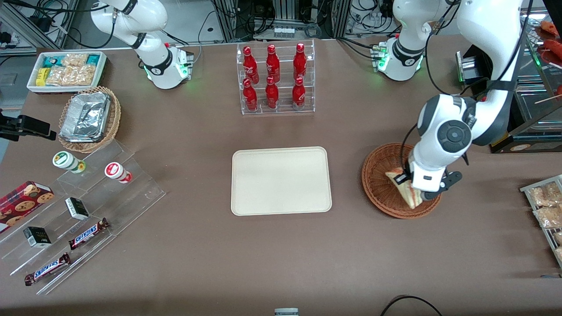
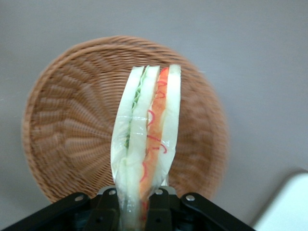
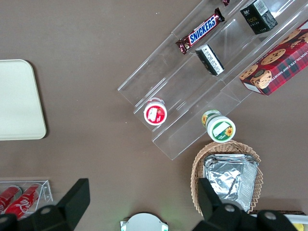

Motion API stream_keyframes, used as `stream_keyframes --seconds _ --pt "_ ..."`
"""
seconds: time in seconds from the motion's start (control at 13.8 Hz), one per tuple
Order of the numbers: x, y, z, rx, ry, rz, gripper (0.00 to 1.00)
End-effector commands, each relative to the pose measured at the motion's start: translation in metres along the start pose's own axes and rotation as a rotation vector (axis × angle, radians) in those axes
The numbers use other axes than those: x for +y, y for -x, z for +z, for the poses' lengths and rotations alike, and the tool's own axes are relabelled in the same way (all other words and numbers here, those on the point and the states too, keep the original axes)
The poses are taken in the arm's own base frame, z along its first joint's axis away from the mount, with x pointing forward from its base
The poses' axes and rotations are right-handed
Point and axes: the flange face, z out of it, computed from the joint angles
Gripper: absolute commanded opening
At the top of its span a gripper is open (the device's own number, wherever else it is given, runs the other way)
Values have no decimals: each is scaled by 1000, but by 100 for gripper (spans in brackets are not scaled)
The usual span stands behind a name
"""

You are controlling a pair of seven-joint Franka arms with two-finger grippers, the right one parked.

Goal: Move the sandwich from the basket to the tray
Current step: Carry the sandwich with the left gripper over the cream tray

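The sandwich [image 1: 406, 188], a pale wedge with red-orange and green filling [image 2: 147, 139], is held between the fingers of my left gripper [image 1: 417, 193]. It hangs just above the reddish-brown wicker basket [image 1: 382, 184], which fills the space under it in the left wrist view [image 2: 67, 125]. The gripper [image 2: 139, 207] is shut on the sandwich's end. The cream-white tray [image 1: 281, 181] lies bare at the table's middle, beside the basket toward the parked arm's end. A corner of the tray shows in the left wrist view [image 2: 286, 204].
A clear rack of red bottles [image 1: 274, 79] stands farther from the front camera than the tray. A tan wicker basket with foil containers [image 1: 88, 118], a white snack bin [image 1: 66, 70] and acrylic steps with snacks [image 1: 74, 219] lie toward the parked arm's end. Snack packets [image 1: 544, 206] lie in bins.
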Motion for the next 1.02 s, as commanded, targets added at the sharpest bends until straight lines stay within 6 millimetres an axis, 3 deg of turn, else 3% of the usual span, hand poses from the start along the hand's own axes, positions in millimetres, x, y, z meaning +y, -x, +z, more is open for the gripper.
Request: stream_keyframes --seconds 0.0,0.29,0.36,0.58,0.73,0.94 --pt "48 16 -14 -9 43 84 0" --pt "133 36 -8 -109 88 211 0" --pt "160 62 -5 -88 78 269 0" --pt "214 111 9 -93 87 271 0" --pt "240 128 22 -84 91 289 0" --pt "276 171 40 -60 80 304 0"
